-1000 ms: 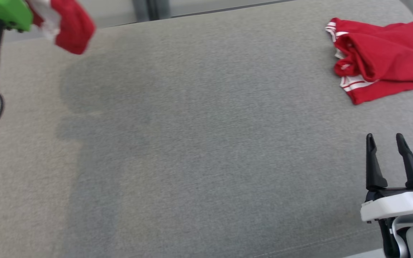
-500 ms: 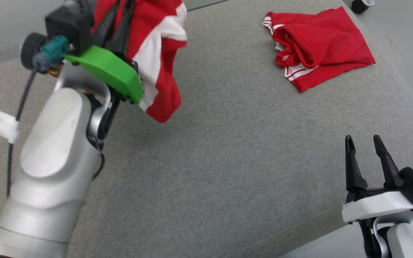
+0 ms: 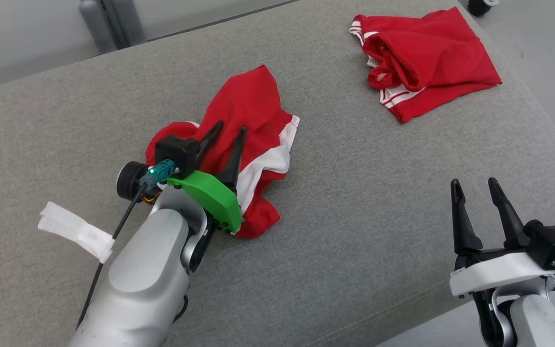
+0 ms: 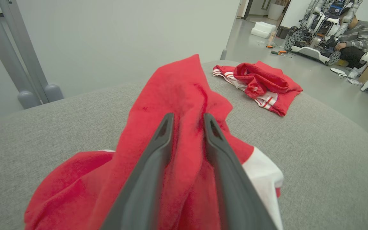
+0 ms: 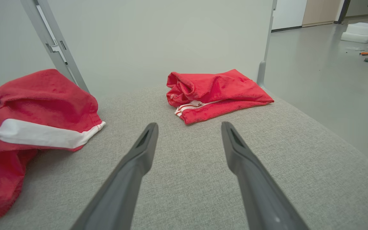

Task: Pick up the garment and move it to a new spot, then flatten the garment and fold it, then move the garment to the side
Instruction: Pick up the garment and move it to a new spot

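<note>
The garment (image 3: 253,103), red with a white band, lies crumpled on the grey padded surface (image 3: 354,202) left of centre. My left gripper (image 3: 231,127) rests over it, its fingers parted with a ridge of red cloth between them. From the left wrist, the garment (image 4: 177,83) rises in a peak past the left gripper (image 4: 188,116). My right gripper (image 3: 472,183) hovers open and empty near the front right edge. Seen from the right wrist, the garment (image 5: 37,95) sits far to the left of the right gripper (image 5: 189,125).
A second red garment (image 3: 427,53) with white stripes lies bunched at the far right corner. Grey posts (image 3: 109,21) stand behind the surface. A white tape tag (image 3: 77,231) hangs on my left arm's cable. A person (image 4: 353,28) sits on the floor beyond.
The head camera has shifted. My left gripper came down from a raised position with the garment, which now lies on the surface, and its fingers have parted. The right gripper stays open.
</note>
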### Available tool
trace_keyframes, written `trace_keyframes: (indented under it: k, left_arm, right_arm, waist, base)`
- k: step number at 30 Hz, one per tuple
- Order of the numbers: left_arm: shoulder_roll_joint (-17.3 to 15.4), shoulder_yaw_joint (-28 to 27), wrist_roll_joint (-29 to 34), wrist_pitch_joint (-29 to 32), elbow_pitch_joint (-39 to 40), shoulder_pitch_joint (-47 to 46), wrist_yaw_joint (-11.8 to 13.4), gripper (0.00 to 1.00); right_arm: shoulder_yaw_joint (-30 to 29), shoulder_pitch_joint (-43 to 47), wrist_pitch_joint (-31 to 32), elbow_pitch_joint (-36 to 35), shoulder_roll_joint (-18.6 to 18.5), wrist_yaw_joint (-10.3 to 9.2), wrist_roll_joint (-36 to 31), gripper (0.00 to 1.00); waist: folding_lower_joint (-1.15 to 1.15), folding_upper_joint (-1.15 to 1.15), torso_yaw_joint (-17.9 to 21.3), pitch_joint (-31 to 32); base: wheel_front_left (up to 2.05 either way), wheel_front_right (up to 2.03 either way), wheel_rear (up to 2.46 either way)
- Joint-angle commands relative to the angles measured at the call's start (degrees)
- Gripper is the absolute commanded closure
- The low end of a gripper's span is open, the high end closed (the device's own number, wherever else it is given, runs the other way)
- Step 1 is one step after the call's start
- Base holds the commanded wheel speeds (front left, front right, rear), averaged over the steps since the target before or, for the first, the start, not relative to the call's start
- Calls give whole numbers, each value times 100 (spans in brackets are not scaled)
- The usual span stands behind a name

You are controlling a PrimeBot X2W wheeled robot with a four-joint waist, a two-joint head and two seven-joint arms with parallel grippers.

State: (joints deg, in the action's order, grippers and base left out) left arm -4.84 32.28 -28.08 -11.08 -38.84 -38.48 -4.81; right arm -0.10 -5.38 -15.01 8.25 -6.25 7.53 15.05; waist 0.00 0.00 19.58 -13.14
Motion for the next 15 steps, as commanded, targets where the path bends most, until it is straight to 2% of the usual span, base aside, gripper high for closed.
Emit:
trace_keyframes:
  k: [1, 8, 15]
  left_arm:
    - [8, 0, -18, -117, -37, 30, -24, 0]
    - [-37, -309, 36, -400, 159, 151, 125, 0]
    - [-362, -930, 361, -412, 1098, 802, 340, 0]
  right_arm:
    - [8, -23, -21, 9, -40, -10, 25, 0]
    - [123, 137, -21, 1, -94, -10, 7, 0]
    - [212, 221, -19, -66, -139, -10, -24, 0]
  waist:
    - [0, 0, -127, 130]
    - [0, 0, -504, 508]
    - [0, 0, -988, 777]
  base:
    - [0, 0, 0]
    - [0, 0, 0]
    - [0, 0, 0]
